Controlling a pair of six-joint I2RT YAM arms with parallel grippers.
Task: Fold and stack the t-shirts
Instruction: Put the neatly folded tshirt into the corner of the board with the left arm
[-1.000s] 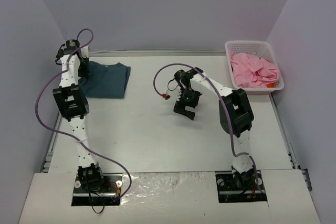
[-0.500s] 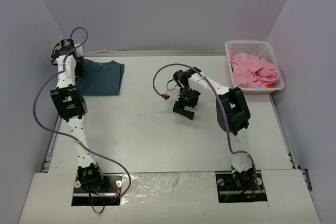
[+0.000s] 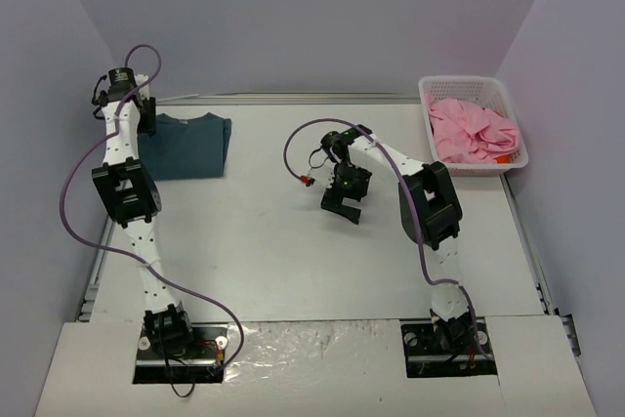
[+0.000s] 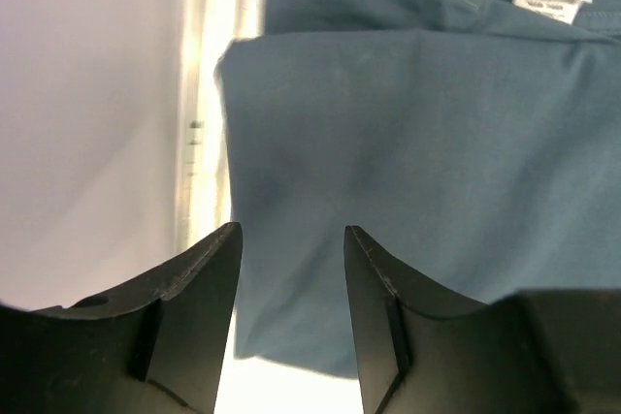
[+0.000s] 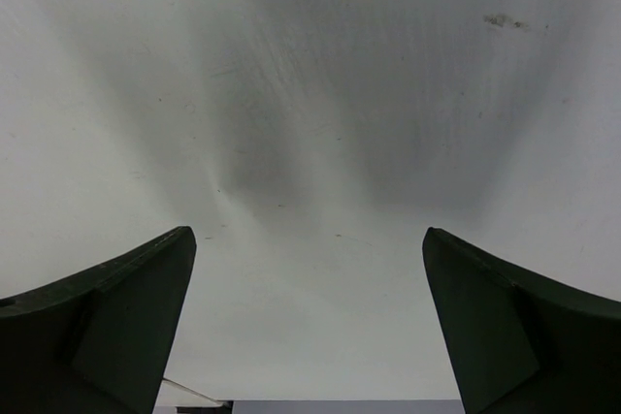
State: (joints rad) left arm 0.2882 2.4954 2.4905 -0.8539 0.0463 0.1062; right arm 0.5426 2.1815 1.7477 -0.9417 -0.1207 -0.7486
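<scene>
The teal t-shirt (image 3: pixel 190 146) is found folded at the far-left corner of the table (image 3: pixel 293 261), under the left gripper (image 4: pixel 291 232), which is narrowly parted and empty. The pink t-shirt (image 3: pixel 474 129) is left in the basket (image 3: pixel 467 81). The wide-spread right gripper (image 5: pixel 309 235) should be sent there and a single layer pinched.

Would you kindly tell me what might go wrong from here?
The folded dark teal-blue t-shirt lies near the left edge of the table; the open left gripper above it might nudge it off or undo the fold. The crumpled pink t-shirt may snag on the white lattice basket when lifted.
</scene>
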